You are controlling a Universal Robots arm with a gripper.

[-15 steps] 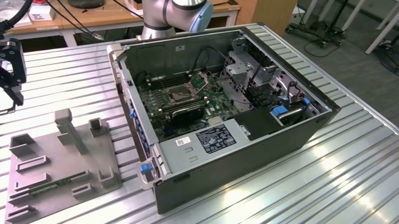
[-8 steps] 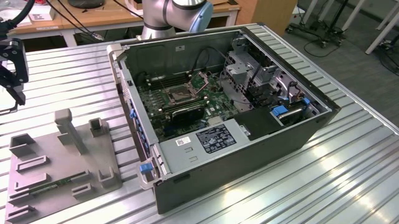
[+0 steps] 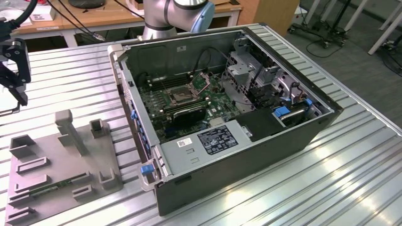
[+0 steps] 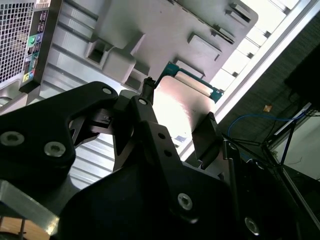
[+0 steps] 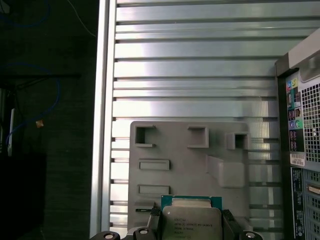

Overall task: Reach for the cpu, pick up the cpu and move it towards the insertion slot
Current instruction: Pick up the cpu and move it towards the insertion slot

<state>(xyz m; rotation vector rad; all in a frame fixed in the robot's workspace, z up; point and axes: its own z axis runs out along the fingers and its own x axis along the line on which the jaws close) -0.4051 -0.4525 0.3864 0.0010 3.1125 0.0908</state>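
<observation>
The cpu (image 5: 190, 224), a flat square chip with a pale metal top and green edge, sits between my gripper's two black fingers (image 5: 153, 219), lifted above the grey plastic tray (image 5: 175, 145). In the second wrist view the cpu (image 4: 182, 102) shows its broad metal face in the gripper (image 4: 177, 111), which is shut on it. In the exterior view the gripper (image 3: 18, 89) hangs at the far left edge, well apart from the computer case. The insertion slot (image 3: 179, 95), a dark square socket with a shiny frame, lies on the green board inside the open case.
The open black computer case (image 3: 251, 155) lies on the ribbed metal table (image 3: 351, 179). The grey tray (image 3: 63, 165) with raised blocks holds a thin green memory stick (image 3: 56, 184). Drive cages and cables crowd the case's right half. The arm's base (image 3: 169, 19) stands behind the case.
</observation>
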